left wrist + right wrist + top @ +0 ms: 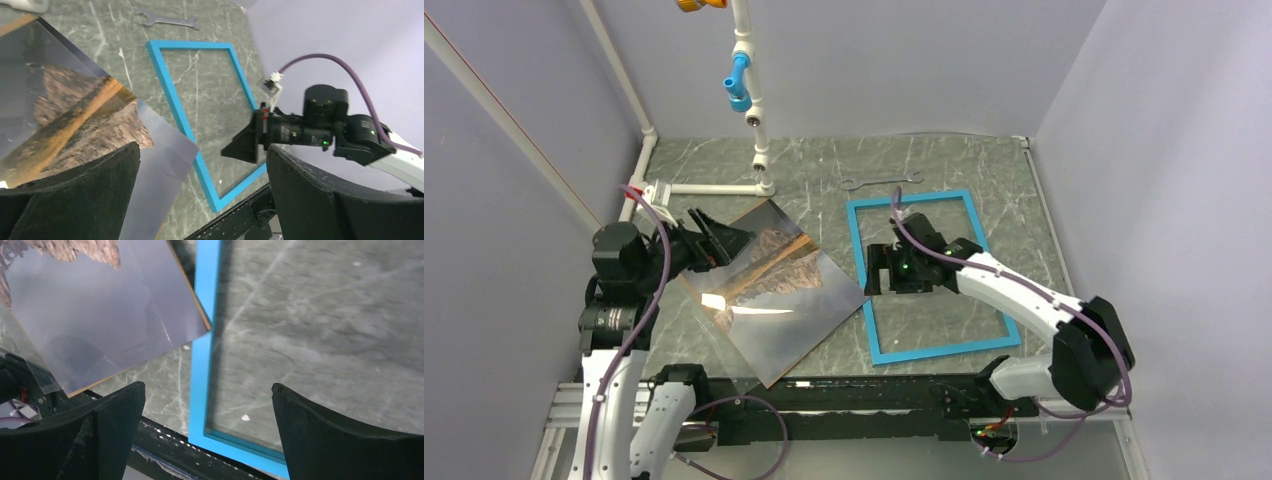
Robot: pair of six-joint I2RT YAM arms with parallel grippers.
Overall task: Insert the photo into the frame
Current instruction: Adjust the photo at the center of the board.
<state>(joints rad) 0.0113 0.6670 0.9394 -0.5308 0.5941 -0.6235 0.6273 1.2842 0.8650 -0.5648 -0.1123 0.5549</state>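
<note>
**The photo lies beside the frame, not yet in it**

The photo (769, 285) lies flat and turned like a diamond on the left half of the desk (994, 165). Its right corner rests over the left rail of the frame (909, 196), which lies blue side up on the right half.

The left pincer (722, 238) is released and hangs at the photo's far-left edge. The right pincer (876, 270) is also released, holds nothing, and hovers over the frame's left part.

I see two risks:
- A push on the photo can drag the frame with it, because the two overlap.
- A brown board (201, 310) shows under the photo's edge, so a grasp there may lift both together.

A wrench (882, 180) lies near the far edge, apart from the frame. A white pipe stand (754, 110) rises at the far-left corner. Neither seems to block the way.
</note>
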